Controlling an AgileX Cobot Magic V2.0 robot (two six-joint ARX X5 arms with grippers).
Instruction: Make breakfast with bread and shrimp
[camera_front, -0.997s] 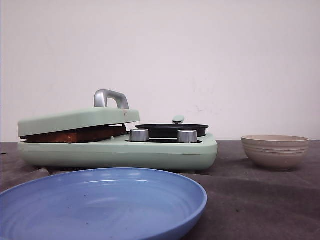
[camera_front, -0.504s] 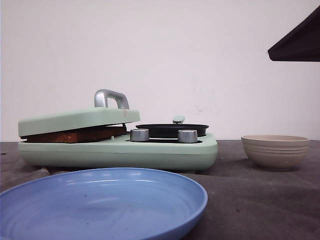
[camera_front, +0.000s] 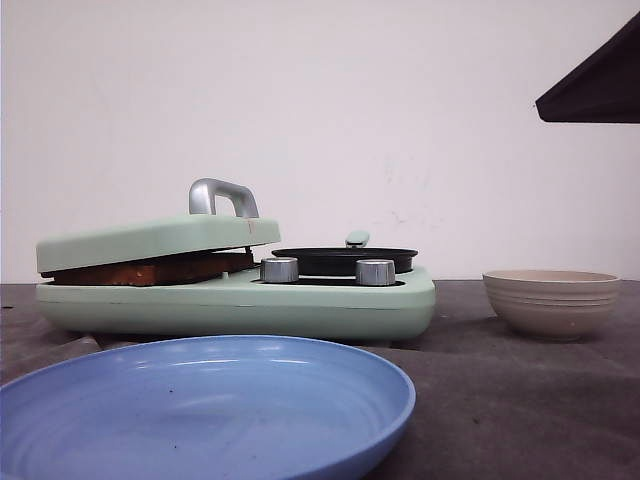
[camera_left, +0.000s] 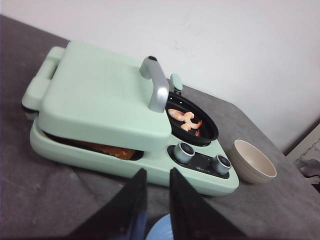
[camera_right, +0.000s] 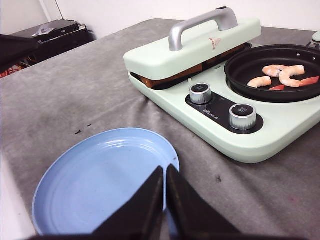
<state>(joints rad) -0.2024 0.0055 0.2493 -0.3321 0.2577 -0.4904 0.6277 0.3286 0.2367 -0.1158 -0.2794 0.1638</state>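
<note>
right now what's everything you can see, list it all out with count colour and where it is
breakfast maker: one, mint green, on the table behind the plate
lid: one, mint green with silver handle, resting on the bread
bread: toasted brown, count unclear, under the lid
pan: one, black, on the maker's right side
shrimp: a few, pink-orange, in the pan
knobs: two, silver, front of the maker
plate: one, blue, nearest the camera
bowl: one, beige, right of the maker
left gripper: black, slightly open
right gripper: black, shut, in the air to the right of the plate
</note>
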